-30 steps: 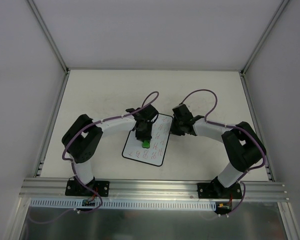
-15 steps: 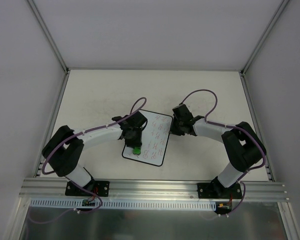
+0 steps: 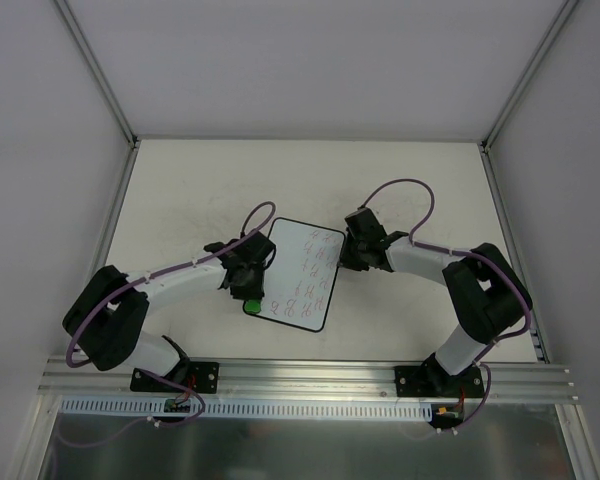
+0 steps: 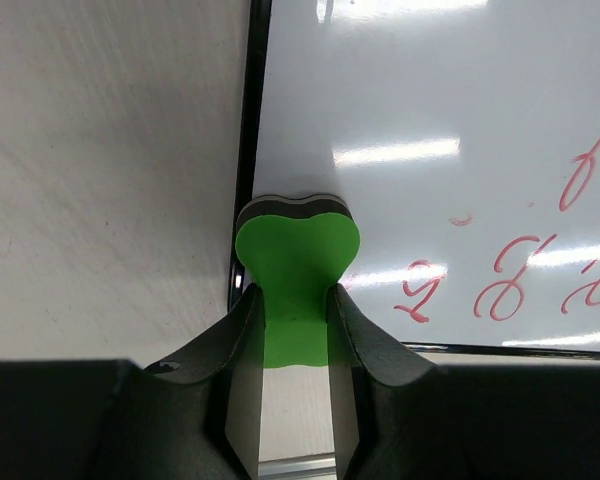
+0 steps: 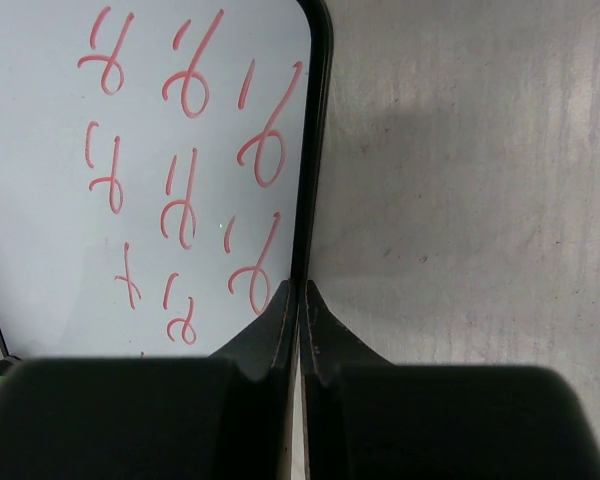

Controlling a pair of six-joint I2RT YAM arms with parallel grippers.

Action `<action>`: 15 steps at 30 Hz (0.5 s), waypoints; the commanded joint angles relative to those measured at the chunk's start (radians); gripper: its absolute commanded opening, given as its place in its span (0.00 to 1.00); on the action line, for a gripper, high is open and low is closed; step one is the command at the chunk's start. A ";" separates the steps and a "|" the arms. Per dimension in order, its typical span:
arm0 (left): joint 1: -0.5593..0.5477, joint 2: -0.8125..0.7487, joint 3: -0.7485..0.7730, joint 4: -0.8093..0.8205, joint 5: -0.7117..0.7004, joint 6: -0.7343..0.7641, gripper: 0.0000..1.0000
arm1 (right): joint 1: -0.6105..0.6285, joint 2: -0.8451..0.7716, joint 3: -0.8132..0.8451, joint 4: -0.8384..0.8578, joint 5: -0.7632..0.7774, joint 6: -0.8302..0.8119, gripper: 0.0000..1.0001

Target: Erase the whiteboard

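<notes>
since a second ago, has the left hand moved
Yes. The left hand, holding the green eraser, slid from the middle of the whiteboard leftward and nearer, to its near-left corner.

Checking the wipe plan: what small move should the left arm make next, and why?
Probably slide the green eraser, held in the left gripper, rightward over the red marks: it sits at the near-left corner of the whiteboard, writing lies beside it, and the right gripper grips the opposite edge.
</notes>
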 commanded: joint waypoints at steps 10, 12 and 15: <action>-0.089 0.140 -0.004 0.106 0.075 0.057 0.00 | -0.004 0.057 -0.036 -0.077 0.008 -0.011 0.00; -0.120 0.185 0.039 0.105 0.093 0.063 0.00 | -0.004 0.057 -0.038 -0.077 0.011 -0.011 0.00; -0.179 0.263 0.105 0.103 0.110 0.094 0.00 | -0.005 0.053 -0.041 -0.077 0.013 -0.010 0.00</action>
